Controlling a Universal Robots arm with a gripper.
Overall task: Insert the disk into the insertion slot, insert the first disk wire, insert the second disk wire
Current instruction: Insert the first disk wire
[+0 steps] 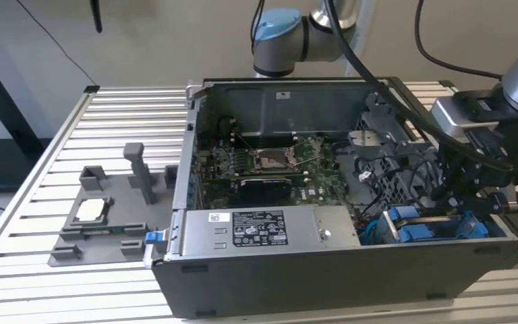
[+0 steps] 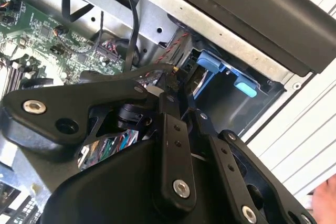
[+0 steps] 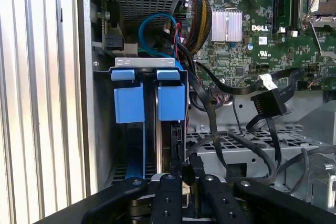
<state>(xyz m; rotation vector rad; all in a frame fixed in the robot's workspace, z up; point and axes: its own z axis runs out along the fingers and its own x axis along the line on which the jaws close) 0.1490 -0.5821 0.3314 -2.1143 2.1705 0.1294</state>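
The disk (image 3: 170,102), in its bright blue carrier, stands on edge inside the insertion slot (image 3: 144,62) at the case's front corner; in the exterior view the disk (image 1: 421,229) shows as blue tabs. My gripper (image 3: 185,174) reaches down into the case just beside the disk's end, shut on a thin black disk wire (image 3: 178,129) that runs up along the disk's edge. In the second wrist view the gripper (image 2: 176,83) pinches the same wire near the blue tabs (image 2: 207,61). Another black wire plug with a white tag (image 3: 269,103) hangs loose over the board.
The open computer case (image 1: 331,283) lies on a slatted table (image 1: 124,115). A long silver box (image 1: 259,233) and the green motherboard (image 1: 268,169) sit beside the drive cage, with cable loops between. A grey fixture holding a small chip (image 1: 92,212) stands at the exterior view's left.
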